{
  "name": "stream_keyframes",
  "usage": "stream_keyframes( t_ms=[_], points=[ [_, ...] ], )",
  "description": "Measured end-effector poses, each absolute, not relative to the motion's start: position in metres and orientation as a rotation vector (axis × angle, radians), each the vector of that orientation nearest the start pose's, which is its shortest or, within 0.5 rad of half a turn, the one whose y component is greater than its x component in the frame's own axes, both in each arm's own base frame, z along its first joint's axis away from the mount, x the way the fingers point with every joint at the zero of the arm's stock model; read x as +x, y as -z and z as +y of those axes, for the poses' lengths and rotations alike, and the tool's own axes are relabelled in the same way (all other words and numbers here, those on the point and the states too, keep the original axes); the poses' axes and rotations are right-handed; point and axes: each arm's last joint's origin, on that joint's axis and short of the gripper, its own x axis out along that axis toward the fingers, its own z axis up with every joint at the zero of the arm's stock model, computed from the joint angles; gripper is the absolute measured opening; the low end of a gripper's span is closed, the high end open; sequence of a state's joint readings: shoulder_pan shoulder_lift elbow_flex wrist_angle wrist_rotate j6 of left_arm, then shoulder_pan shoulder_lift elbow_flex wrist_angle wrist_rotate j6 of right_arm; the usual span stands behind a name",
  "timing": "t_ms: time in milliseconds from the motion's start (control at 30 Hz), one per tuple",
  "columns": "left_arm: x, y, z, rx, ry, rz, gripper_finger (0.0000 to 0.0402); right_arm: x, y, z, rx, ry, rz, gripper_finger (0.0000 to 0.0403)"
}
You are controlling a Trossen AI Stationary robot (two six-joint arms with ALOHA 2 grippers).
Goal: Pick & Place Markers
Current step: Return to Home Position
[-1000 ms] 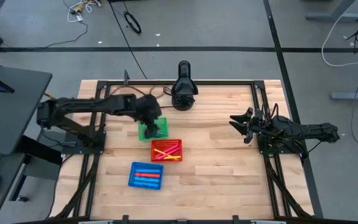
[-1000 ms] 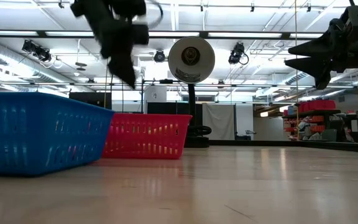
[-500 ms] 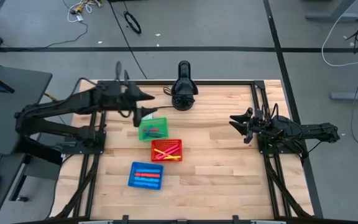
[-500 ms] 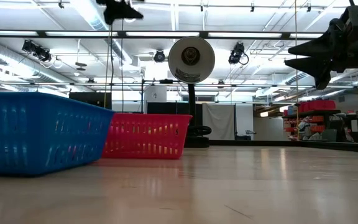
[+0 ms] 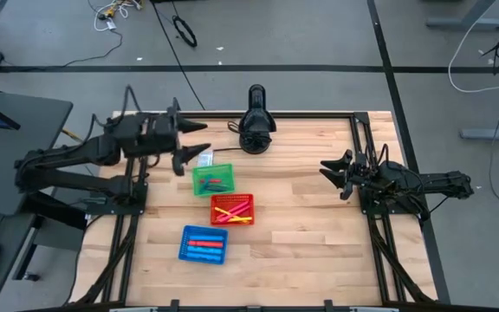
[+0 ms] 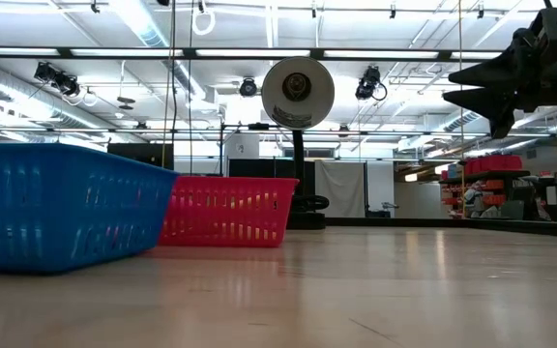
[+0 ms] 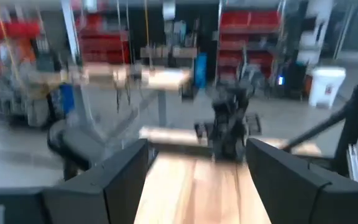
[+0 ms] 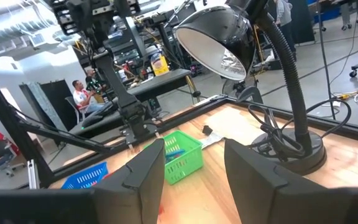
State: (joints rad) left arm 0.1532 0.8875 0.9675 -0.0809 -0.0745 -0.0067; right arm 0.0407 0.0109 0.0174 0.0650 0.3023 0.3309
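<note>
Markers (image 5: 216, 182) all sit in the baskets (image 5: 213, 209) mid-bench, so I'd just swing the empty, spread-fingered left gripper (image 5: 199, 141) gently toward the bench's left edge. Right gripper (image 5: 329, 176) waits by the right edge, fingers apart.

Left wrist camera seemingly faces right arm (image 7: 229, 124).
</note>
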Motion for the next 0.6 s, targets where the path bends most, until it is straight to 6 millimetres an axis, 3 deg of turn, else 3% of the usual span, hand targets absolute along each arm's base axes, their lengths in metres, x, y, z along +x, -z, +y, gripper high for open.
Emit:
stream_keyframes(
  t_ms=[267,600],
  points=[
    [0.166,-0.339,0.027,0.006,-0.235,-0.062,0.0273,0.096,-0.175,-0.005,0.341,0.244,-0.114,0.0166],
    [0.133,-0.278,0.023,-0.120,-0.258,-0.142,0.0273,0.096,-0.175,-0.005,0.341,0.242,-0.113,0.0166]
  ],
)
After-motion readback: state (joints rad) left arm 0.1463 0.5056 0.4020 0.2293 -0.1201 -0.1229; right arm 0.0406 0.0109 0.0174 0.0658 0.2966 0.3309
